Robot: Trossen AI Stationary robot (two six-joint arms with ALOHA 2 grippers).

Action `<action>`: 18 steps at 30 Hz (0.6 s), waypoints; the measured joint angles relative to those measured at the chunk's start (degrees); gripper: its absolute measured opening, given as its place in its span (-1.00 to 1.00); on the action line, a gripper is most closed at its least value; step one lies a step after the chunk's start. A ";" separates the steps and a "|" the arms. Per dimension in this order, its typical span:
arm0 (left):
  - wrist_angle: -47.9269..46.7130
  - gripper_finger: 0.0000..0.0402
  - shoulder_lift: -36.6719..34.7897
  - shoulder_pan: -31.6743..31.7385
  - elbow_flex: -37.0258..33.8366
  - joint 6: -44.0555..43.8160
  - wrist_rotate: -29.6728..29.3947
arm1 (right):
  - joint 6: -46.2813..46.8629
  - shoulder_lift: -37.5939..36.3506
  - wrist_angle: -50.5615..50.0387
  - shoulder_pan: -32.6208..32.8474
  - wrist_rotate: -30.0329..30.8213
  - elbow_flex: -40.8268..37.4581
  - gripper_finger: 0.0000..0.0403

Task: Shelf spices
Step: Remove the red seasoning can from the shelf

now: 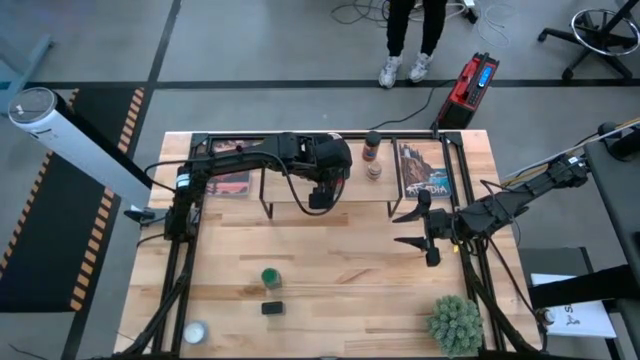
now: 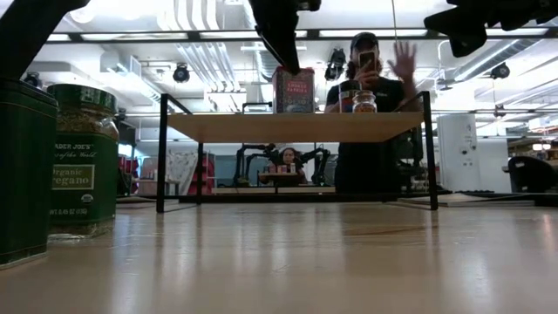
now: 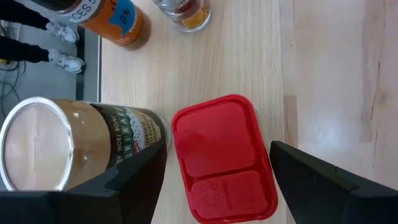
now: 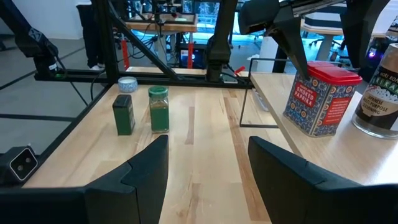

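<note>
I was working in a robotics lab: another arm rig (image 2: 281, 166) stood behind, with office chairs (image 1: 598, 28) and hazard-striped flooring (image 1: 130, 115).

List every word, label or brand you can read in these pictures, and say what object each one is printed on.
"TRADER JOE'S ... Organic Oregano" on the green-lidded jar.
"SMOKED PAPRIKA" on the red square tin.
"SEASONING" on the tan round jar; its lines above are too blurred.
"ACADIA" on the coastal picture card.
The small black box and the dark-capped brown bottle: lettering too small or cut off to read.
</note>
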 joint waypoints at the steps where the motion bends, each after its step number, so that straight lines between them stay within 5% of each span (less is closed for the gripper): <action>1: -0.24 0.37 0.00 0.00 -0.01 -0.03 0.00 | 0.13 0.00 0.02 -0.02 0.00 0.00 -0.01; 18: -2.85 0.37 0.04 0.00 -0.01 -6.80 0.09 | 0.04 -0.01 0.32 -0.01 0.00 0.00 -0.01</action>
